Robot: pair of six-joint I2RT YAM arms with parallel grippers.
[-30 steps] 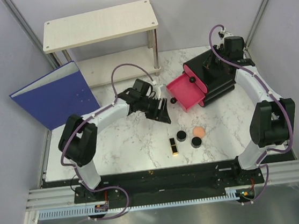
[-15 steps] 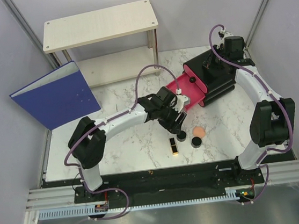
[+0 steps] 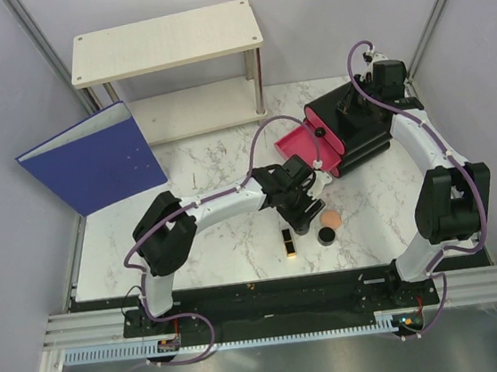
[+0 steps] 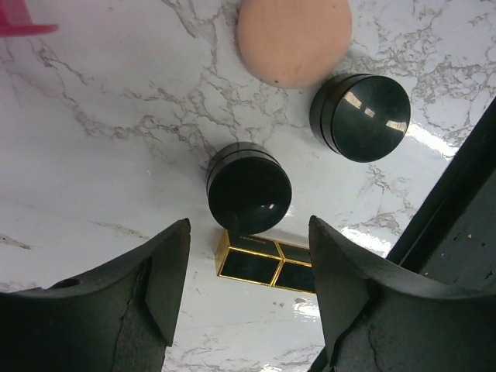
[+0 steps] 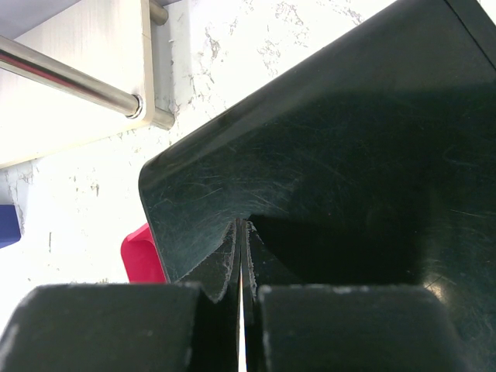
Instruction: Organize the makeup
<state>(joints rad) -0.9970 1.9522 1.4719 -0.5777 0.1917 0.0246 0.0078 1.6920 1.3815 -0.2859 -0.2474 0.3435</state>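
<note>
My left gripper hangs open just above the marble, its jaws wide apart and empty. Of the makeup, one round black jar lies just ahead of the fingertips. The black-and-gold lipstick lies flat between them. A second black jar and the peach puff sit beyond. My right gripper is shut, its tips resting against the black organizer box.
The organizer's pink drawer stands pulled out toward the middle. A blue binder leans at the far left. A wooden shelf unit stands at the back. The dark front rail runs close beside the left gripper.
The left arm has swung right and toward the near edge, from the table's middle to over the jar and lipstick. The right arm has not moved.
</note>
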